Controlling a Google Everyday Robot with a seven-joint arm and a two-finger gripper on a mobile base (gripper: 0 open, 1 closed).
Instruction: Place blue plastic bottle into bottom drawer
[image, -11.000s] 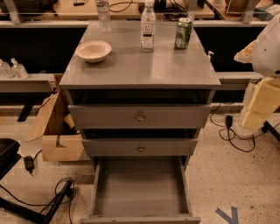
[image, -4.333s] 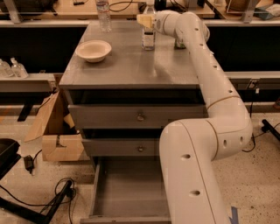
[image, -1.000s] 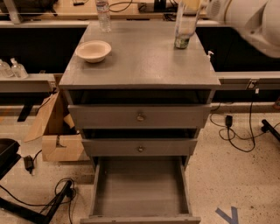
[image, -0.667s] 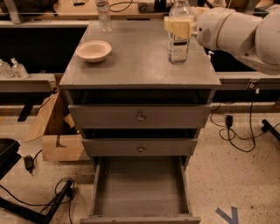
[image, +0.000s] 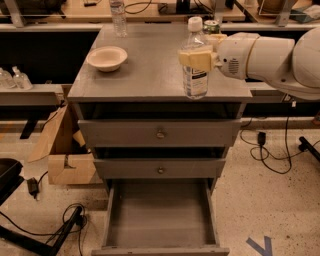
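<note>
The blue plastic bottle (image: 195, 65), clear with a white cap and a white label with dark print, hangs upright in the air over the front right of the grey cabinet top (image: 150, 75). My gripper (image: 197, 57) comes in from the right and is shut on the bottle's upper body; its cream fingers (image: 194, 59) wrap the bottle above the label. The bottom drawer (image: 159, 220) is pulled open below, its plain grey inside bare. The bottle is well above and a little right of the drawer.
A white bowl (image: 106, 57) sits at the top's left. A ribbed clear bottle (image: 118, 17) stands at the back left, a green can (image: 211, 26) at the back right behind the held bottle. Two upper drawers with knobs (image: 160, 134) are shut. A cardboard box (image: 65, 155) and cables lie on the floor at left.
My gripper has carried the bottle from the back of the cabinet top forward toward the front right edge. The green can stays at the back.
</note>
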